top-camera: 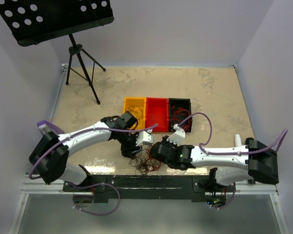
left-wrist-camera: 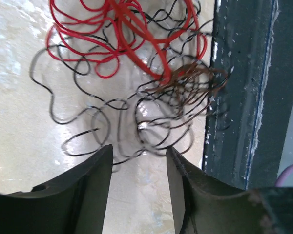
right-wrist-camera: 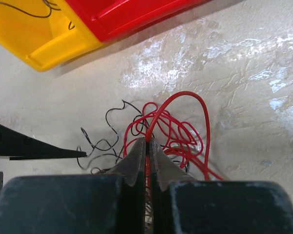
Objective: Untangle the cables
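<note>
Several thin, curly red and black cables [top-camera: 145, 165] lie knotted on the beige worktop [top-camera: 210, 92] by its near edge. The right tool [right-wrist-camera: 147, 142] pinches one red wire [right-wrist-camera: 185, 95]; the left tool [left-wrist-camera: 139, 152] stands parted over black loops [left-wrist-camera: 102, 117]. Draw the red out slowly while the left pins the black.

Left fingers [left-wrist-camera: 90, 195] apart; right fingers [right-wrist-camera: 135, 163] pressed together.

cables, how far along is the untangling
Done: a few thin wires already lie in the yellow plastic bin and black plastic bin. In hand: the right end effector is shut on a red wire; the left end effector is open. Left: the red-and-black tangle.
</note>
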`<state>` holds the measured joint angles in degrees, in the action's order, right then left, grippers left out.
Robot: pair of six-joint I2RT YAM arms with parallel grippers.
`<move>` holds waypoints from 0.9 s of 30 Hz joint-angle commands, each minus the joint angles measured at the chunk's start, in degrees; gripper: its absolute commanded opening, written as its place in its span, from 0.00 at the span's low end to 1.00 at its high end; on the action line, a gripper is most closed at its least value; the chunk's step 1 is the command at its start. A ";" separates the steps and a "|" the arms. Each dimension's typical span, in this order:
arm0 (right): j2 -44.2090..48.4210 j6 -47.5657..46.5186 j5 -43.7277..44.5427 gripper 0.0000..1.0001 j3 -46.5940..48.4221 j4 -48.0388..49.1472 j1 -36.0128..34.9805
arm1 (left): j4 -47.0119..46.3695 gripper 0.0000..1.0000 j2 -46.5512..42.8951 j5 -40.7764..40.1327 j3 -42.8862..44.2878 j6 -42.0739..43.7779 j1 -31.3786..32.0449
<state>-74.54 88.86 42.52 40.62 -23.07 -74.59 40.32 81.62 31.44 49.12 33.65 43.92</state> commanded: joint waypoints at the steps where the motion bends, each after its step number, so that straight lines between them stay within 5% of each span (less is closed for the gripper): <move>1: 3.60 2.81 5.72 0.00 4.20 -5.39 0.14 | -0.93 0.51 -0.93 0.72 4.66 1.95 0.20; 7: 14.23 2.98 4.42 0.00 3.24 -9.54 -0.38 | -5.50 0.71 -4.71 4.93 6.33 1.25 0.20; 15: 23.12 3.78 3.18 0.00 1.30 -8.22 -2.93 | -14.20 0.79 -3.41 10.75 6.61 -3.59 0.20; 23: 27.78 -4.82 4.06 0.00 10.26 -7.43 -4.51 | -20.45 0.79 -3.49 11.53 4.23 -6.40 0.02; 27: 28.75 -10.27 3.53 0.00 13.69 -4.10 -4.51 | -20.89 0.68 -1.74 11.27 4.14 -7.72 0.02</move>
<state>-47.33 84.77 44.05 49.56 -31.51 -78.76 22.94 78.35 40.42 53.65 27.81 43.94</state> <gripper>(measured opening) 0.015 0.721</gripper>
